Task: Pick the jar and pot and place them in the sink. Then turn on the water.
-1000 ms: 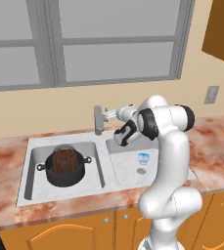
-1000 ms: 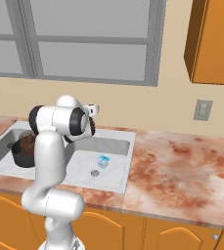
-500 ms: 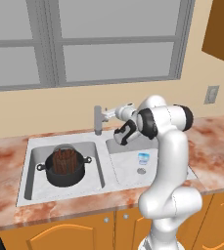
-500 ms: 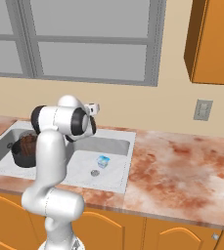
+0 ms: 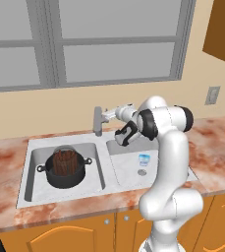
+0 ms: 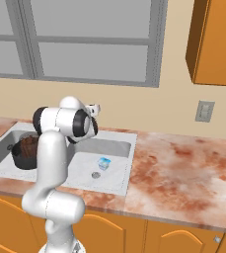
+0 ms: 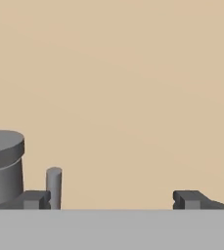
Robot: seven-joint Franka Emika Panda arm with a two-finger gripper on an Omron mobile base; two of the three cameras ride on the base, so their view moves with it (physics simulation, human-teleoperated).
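Progress of the task at the faucet stage. The pot (image 5: 64, 172) sits in the left basin of the sink (image 5: 30, 165), with the jar (image 5: 65, 161) standing inside it, its glass top rising above the pot's rim; in the right base view both appear in the far-left basin, partly behind the arm. The placing of jar and pot thus appears done. In the right basin a small blue-and-white container sits just behind the drain (image 5: 142, 172), also visible in the right base view (image 6: 103, 163).

The end effector (image 5: 109, 114) is beside the faucet (image 5: 98, 120) at the middle of the sink's back edge, near the wall. In the hand view its fingertips (image 7: 34, 200) stand wide apart and hold nothing, with the faucet's grey cylinder just left of them. Judged from this, the water step is still to be done. The marbled surface (image 5: 217, 147) lies to the right.
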